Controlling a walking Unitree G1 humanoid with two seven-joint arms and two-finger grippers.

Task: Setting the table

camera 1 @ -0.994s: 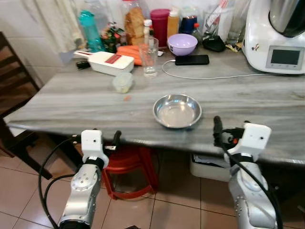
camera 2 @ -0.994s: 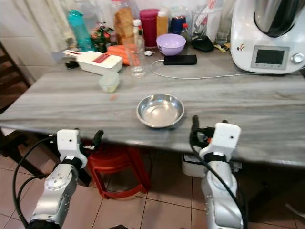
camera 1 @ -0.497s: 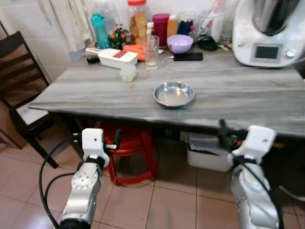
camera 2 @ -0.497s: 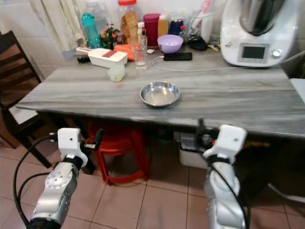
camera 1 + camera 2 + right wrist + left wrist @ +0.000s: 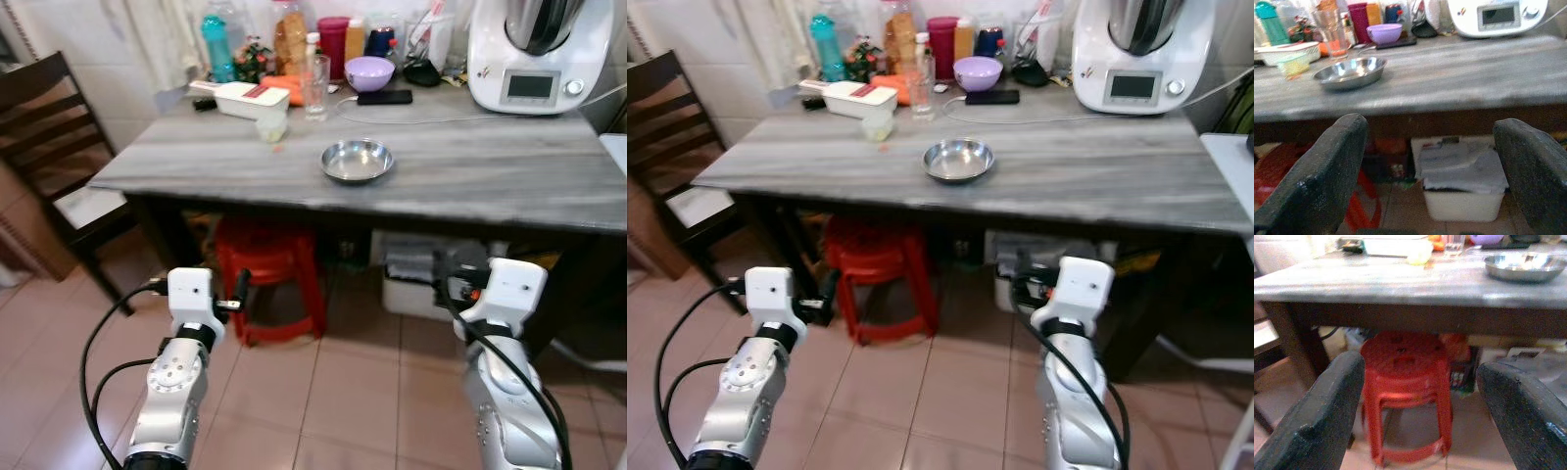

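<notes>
Grippers (image 5: 238,289) just above table (image 5: 470,186) height.

The table (image 5: 509,171) top is grey with pale streaks. On it sit a silver steel bowl (image 5: 357,159), a lilac bowl (image 5: 369,71) and a white kitchen machine (image 5: 534,54). Underneath stands a red plastic stool (image 5: 269,274); the floor tiles (image 5: 343,392) are pinkish-tan.

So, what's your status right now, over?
Left gripper and right gripper open, empty, just above table height. Steel bowl on table. Red stool underneath, ahead.
</notes>
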